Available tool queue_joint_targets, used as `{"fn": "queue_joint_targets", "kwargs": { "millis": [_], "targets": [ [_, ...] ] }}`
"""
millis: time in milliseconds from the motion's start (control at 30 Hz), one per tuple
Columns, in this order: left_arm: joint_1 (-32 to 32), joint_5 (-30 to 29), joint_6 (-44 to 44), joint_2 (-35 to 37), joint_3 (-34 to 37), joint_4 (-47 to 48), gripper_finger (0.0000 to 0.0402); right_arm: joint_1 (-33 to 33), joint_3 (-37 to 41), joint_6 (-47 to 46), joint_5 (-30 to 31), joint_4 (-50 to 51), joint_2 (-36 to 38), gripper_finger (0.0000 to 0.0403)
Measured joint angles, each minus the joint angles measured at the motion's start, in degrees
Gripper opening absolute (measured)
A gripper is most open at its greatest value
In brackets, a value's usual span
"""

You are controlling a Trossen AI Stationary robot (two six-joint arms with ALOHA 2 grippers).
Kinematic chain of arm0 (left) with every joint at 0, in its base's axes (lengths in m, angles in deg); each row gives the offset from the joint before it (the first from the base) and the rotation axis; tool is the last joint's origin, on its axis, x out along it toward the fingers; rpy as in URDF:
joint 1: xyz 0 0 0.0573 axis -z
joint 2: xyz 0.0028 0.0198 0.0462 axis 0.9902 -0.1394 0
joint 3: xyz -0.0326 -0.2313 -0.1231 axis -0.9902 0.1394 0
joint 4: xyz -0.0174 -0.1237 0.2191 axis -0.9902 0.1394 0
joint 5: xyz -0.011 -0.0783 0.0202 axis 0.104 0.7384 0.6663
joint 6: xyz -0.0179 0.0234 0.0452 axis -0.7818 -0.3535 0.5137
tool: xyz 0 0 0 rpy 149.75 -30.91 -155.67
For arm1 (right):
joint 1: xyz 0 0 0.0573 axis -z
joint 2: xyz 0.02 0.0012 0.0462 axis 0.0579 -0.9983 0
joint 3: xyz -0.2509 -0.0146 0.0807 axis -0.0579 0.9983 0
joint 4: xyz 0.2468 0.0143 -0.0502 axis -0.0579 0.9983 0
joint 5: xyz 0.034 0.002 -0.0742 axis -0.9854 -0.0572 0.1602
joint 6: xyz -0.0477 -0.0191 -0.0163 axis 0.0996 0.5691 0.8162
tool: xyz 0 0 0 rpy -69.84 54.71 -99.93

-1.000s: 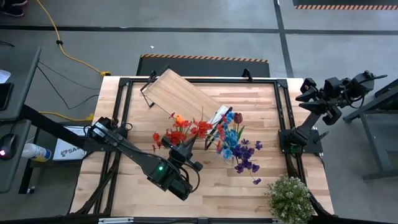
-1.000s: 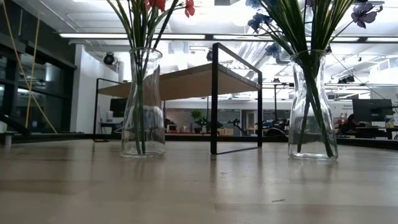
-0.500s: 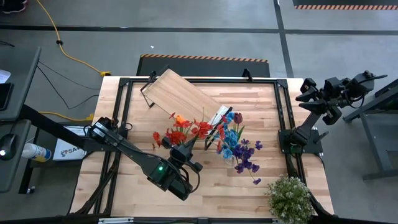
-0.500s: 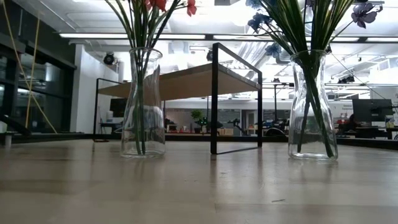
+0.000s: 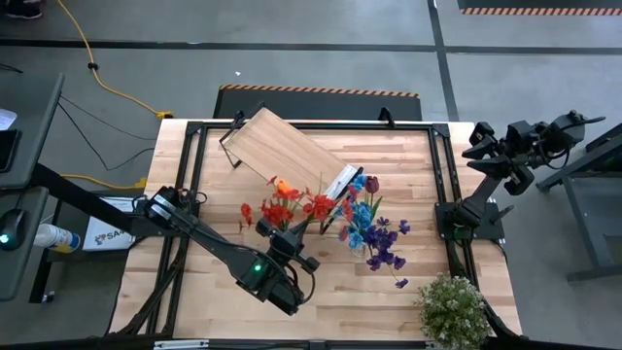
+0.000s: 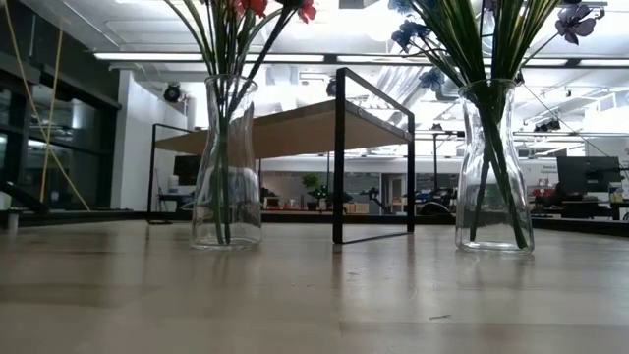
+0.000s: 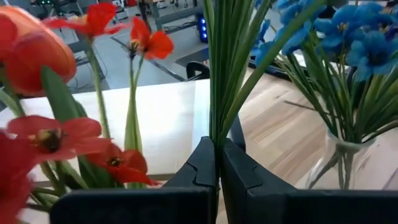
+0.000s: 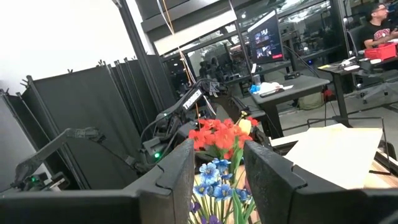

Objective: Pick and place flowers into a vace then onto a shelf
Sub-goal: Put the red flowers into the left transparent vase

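Two clear glass vases stand on the table: the left vase (image 6: 226, 167) with red and orange flowers (image 5: 282, 207), the right vase (image 6: 494, 167) with blue and purple flowers (image 5: 374, 231). My left gripper (image 5: 293, 231) hovers at the red bunch, just on its near side, shut on green stems (image 7: 217, 74). The shelf (image 5: 282, 148) lies aslant at the table's far side, behind the vases. My right gripper (image 8: 217, 168) waits open past the table's far right corner, with nothing between its fingers. My left gripper pinches a tight bundle of several thin green stems (image 7: 216, 127) between its two fingers (image 7: 202, 162). The fingers come nearly level from the table's near left and lie across the stems, which rise upright above them. The stems' lower ends are hidden below the fingers.
A bushy pale green plant (image 5: 452, 309) sits at the near right corner. A black metal frame (image 5: 442, 175) runs along the table's edges. The near half of the tabletop (image 6: 314, 295) lies bare in front of the vases.
My left gripper has sunk a little and tipped slightly with its stems. In the low view a stem now leans across the left vase's mouth from the upper right.
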Motion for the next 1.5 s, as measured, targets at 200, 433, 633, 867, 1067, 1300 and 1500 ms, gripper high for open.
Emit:
{"fn": "queue_joint_targets", "kwargs": {
  "millis": [200, 433, 633, 867, 1067, 1300, 1500],
  "targets": [
    [0.0, -0.1, 0.0, 0.0, 0.0, 0.0, 0.0089, 0.0, 0.0, 0.0, 0.0, 0.0, 0.0, 0.0129],
    [0.0, 0.0, 0.0, 0.0, 0.0, 0.4, 0.0113, 0.0, 0.0, 0.0, 0.0, 0.0, 0.0, 0.0129],
    [0.0, 0.1, 0.0, 0.0, 0.0, 0.6, 0.0116, 0.0, 0.0, 0.0, 0.0, 0.0, 0.0, 0.013],
    [0.0, 0.4, 0.0, 0.0, 0.0, 0.7, 0.0117, 0.0, 0.0, 0.0, 0.0, 0.0, 0.0, 0.013],
    [0.0, 0.9, 0.0, 0.0, 0.0, 1.3, 0.0117, 0.0, 0.0, 0.0, 0.0, 0.0, 0.0, 0.013],
    [0.0, 1.6, 0.8, 0.0, 0.0, 1.6, 0.0117, 0.0, 0.0, 0.0, 0.0, 0.0, 0.0, 0.0129],
    [0.0, 3.1, 1.5, 0.0, 0.0, 1.6, 0.0118, 0.0, 0.0, 0.0, 0.0, 0.0, 0.0, 0.013]
  ]
}}
